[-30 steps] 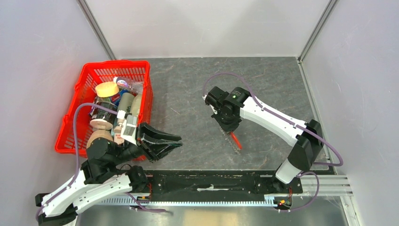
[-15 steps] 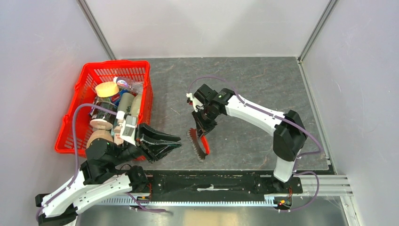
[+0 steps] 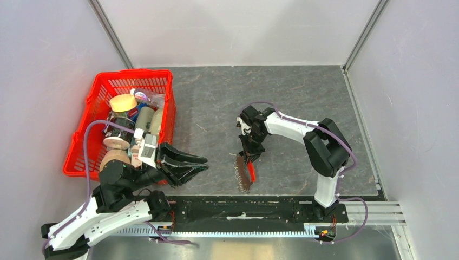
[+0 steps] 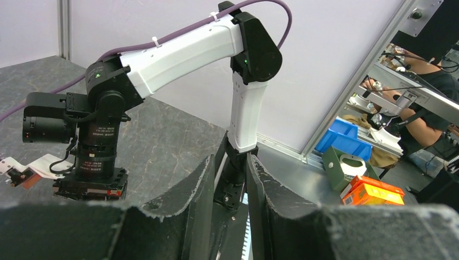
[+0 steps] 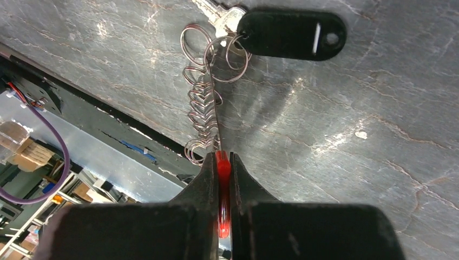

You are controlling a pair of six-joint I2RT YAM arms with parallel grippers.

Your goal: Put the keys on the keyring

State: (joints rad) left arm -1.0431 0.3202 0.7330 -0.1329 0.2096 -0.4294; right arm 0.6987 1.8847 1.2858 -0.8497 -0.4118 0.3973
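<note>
Black left tool [image 4: 231,165] at near-left edge of table [image 5: 352,135], jaws apart, empty. Closed right tool [image 5: 221,161] pinching red strip [image 5: 221,179] of keyring [image 5: 204,103] by near edge. Keys [image 5: 292,33] beyond, touching its far end. Seemingly setting-down step; next calls for opening right tool to let go.

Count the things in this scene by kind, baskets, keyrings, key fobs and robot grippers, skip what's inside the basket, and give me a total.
Red basket: 1
Keyring: 1
Black key fob: 1
Grippers: 2, the left gripper and the right gripper
Total: 5
</note>
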